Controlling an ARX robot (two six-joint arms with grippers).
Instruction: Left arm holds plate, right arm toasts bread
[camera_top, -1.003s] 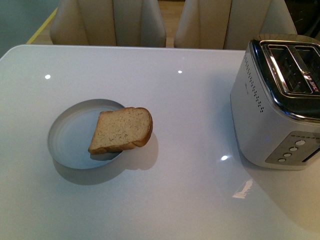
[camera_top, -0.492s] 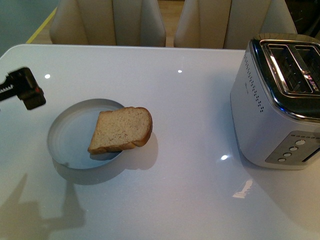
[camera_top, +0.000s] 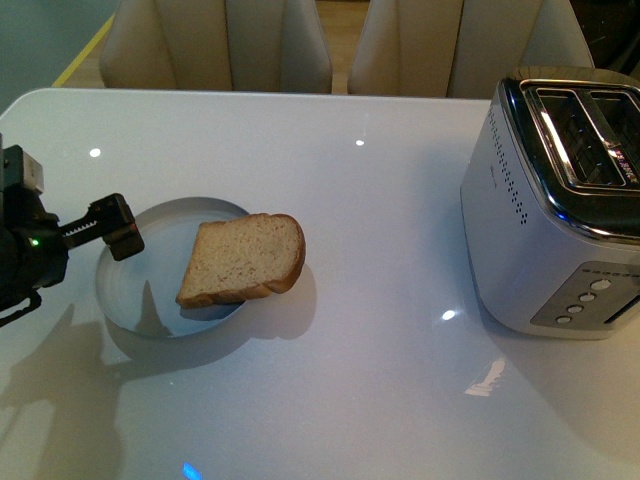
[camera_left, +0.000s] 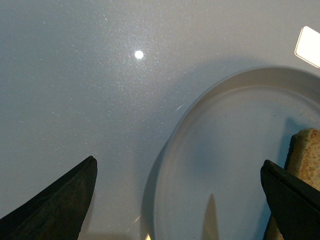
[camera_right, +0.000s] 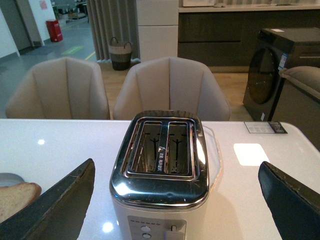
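A slice of brown bread (camera_top: 243, 260) lies half on the right side of a round pale plate (camera_top: 140, 275) and overhangs its rim. My left gripper (camera_top: 112, 230) hovers open over the plate's left rim. In the left wrist view the left gripper (camera_left: 179, 165) straddles that plate's rim (camera_left: 172, 130), with the bread (camera_left: 306, 155) by one finger (camera_left: 292, 200). A silver two-slot toaster (camera_top: 560, 200) stands at the right with both slots empty. My right gripper (camera_right: 176, 165) is open above and in front of the toaster (camera_right: 160, 170); it is outside the front view.
Two beige chairs (camera_top: 215, 45) (camera_top: 450, 45) stand behind the white glossy table (camera_top: 380, 380). The right wrist view also shows the bread (camera_right: 17, 197) at the table's left and a small card (camera_right: 265, 127) at its far right.
The left arm came in from the left and moved right and down to the plate's left rim. Bread, plate and toaster have not moved.
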